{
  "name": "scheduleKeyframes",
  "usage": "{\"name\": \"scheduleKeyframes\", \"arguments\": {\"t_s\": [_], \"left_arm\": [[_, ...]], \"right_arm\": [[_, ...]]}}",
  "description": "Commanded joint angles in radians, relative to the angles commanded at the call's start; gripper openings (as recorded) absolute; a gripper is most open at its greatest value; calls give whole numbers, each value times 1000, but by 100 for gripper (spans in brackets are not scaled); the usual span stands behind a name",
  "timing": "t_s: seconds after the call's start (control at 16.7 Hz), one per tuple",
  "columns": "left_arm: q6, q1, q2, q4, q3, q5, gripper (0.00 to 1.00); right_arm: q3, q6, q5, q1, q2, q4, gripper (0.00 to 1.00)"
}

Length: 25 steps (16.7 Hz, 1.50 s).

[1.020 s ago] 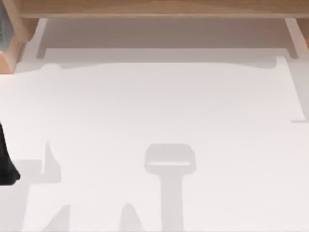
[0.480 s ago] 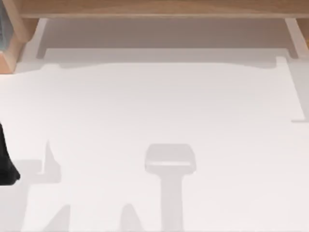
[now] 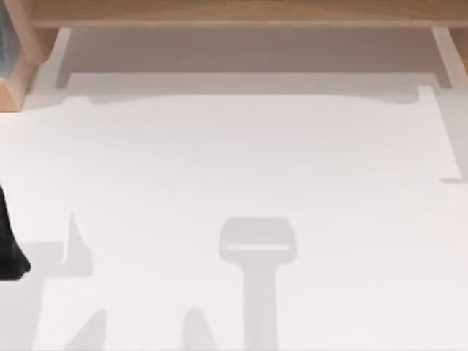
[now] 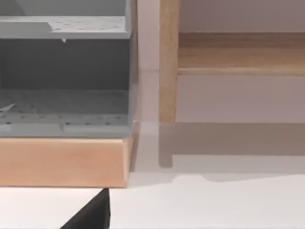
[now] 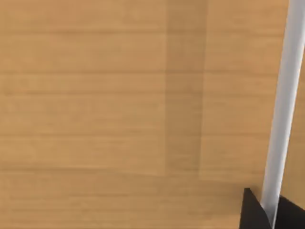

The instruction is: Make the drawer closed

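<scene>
Right gripper close against wooden drawer front, dark fingers either side of pale bar handle, grip on it unclear, left arm parked at table's left edge

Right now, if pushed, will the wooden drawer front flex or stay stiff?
The wooden drawer front looks flat and solid, so it is probably stiff. Its white bar handle looks smooth; the right gripper at it might slip along it.
</scene>
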Motion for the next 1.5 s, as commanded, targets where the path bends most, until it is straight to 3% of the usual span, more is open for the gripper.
{"name": "scheduleKeyframes", "arguments": {"t_s": [0.42, 0.72, 1.14, 1.5], "left_arm": [[0, 0, 0, 0, 0, 0, 100], [0, 0, 0, 0, 0, 0, 100], [0, 0, 0, 0, 0, 0, 100], [0, 0, 0, 0, 0, 0, 100]], "right_arm": [[198, -1, 99, 99, 68, -120, 0], [201, 1, 104, 98, 71, -127, 0], [425, 0, 182, 170, 160, -252, 0], [446, 2, 189, 176, 174, -272, 0]]}}
